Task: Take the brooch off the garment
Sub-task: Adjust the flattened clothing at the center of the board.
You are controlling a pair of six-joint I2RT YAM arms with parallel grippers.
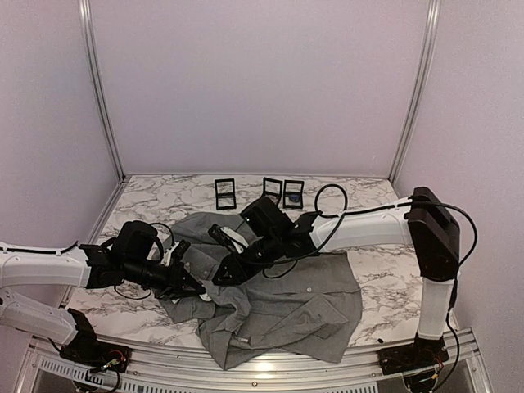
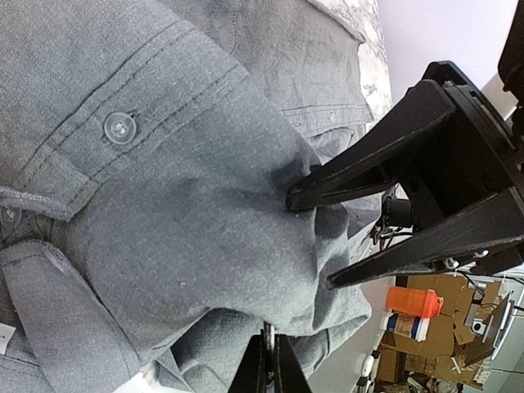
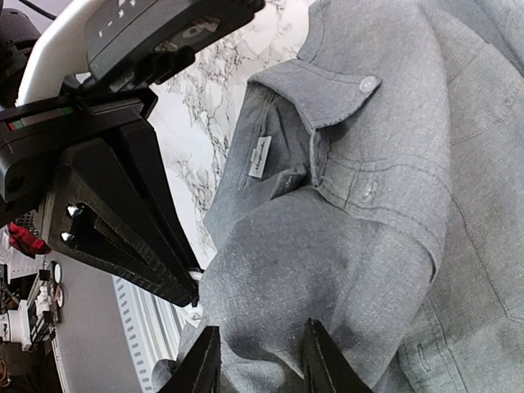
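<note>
The grey shirt lies crumpled on the marble table; it fills the left wrist view and the right wrist view, where its white neck label shows. My left gripper is at the shirt's left edge; its fingers are shut on a thin pale thing under a fold, seemingly the brooch, mostly hidden. My right gripper is open, its fingers straddling a raised fold beside the left gripper.
Three small black-framed boxes stand along the back of the marble table. The metal rail runs along the near edge under the shirt's hem. Pale walls close the back and sides. The right arm's cable loops above the shirt.
</note>
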